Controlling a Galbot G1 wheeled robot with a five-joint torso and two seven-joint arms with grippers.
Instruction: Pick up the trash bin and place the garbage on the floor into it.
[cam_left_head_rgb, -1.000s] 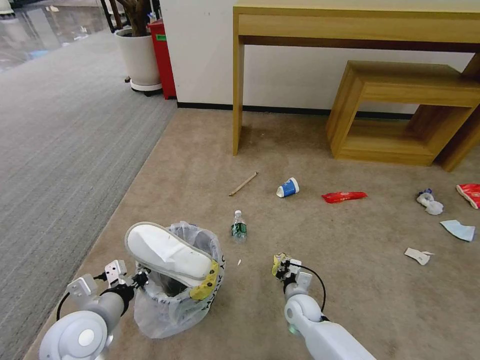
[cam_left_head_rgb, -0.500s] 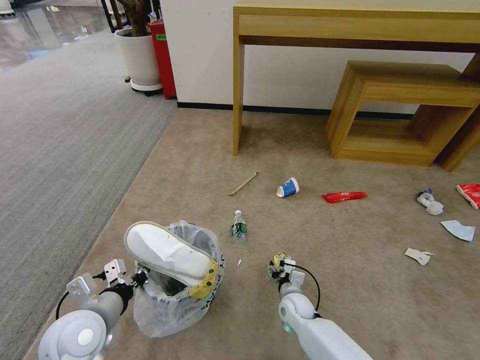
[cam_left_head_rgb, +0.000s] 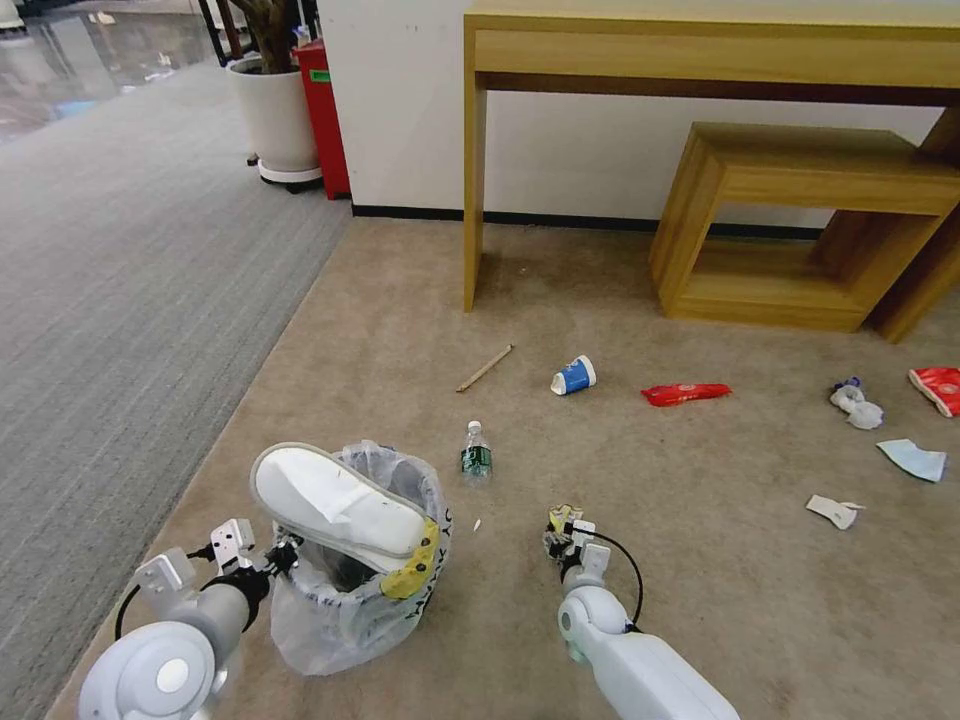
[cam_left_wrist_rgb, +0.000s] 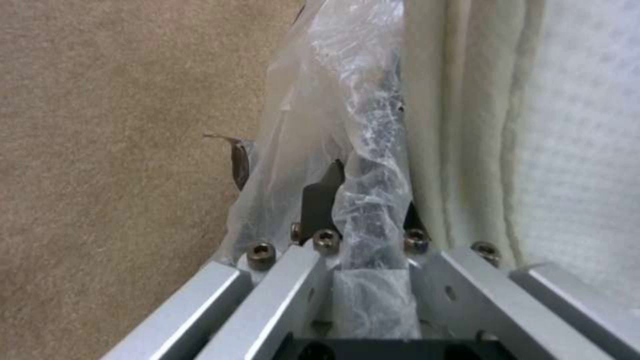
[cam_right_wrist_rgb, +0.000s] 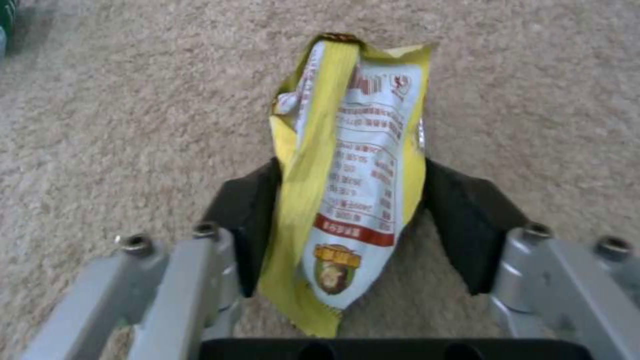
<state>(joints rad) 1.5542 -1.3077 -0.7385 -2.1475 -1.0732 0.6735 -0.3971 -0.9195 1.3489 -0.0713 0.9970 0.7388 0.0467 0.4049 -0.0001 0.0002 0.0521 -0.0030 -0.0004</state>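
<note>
Head view: the small round dark trash bin lined with crinkly clear plastic (cam_left_head_rgb: 350, 590) sits on the beige short-pile carpet (cam_left_head_rgb: 700, 560), a white slipper (cam_left_head_rgb: 335, 505) lying across its mouth. The left gripper (cam_left_head_rgb: 278, 558) pinches its near rim; the right gripper (cam_left_head_rgb: 560, 528), beside the bin on its right, is closing on a yellow-and-white snack wrapper (cam_left_head_rgb: 556, 520).

Left wrist view: the fingers are clamped on bag and rim.

Right wrist view: the wrapper (cam_right_wrist_rgb: 350, 200) lies lengthwise between the half-open black pads (cam_right_wrist_rgb: 250, 225) — its long axis pointing away from the wrist.

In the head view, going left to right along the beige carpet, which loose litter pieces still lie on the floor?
Thin wooden stick → small clear plastic bottle with green label → yellow-and-white snack wrapper → blue-white paper cup on its side → long red wrapper → small white torn scrap → crumpled white tissue → pale blue mask.
</note>
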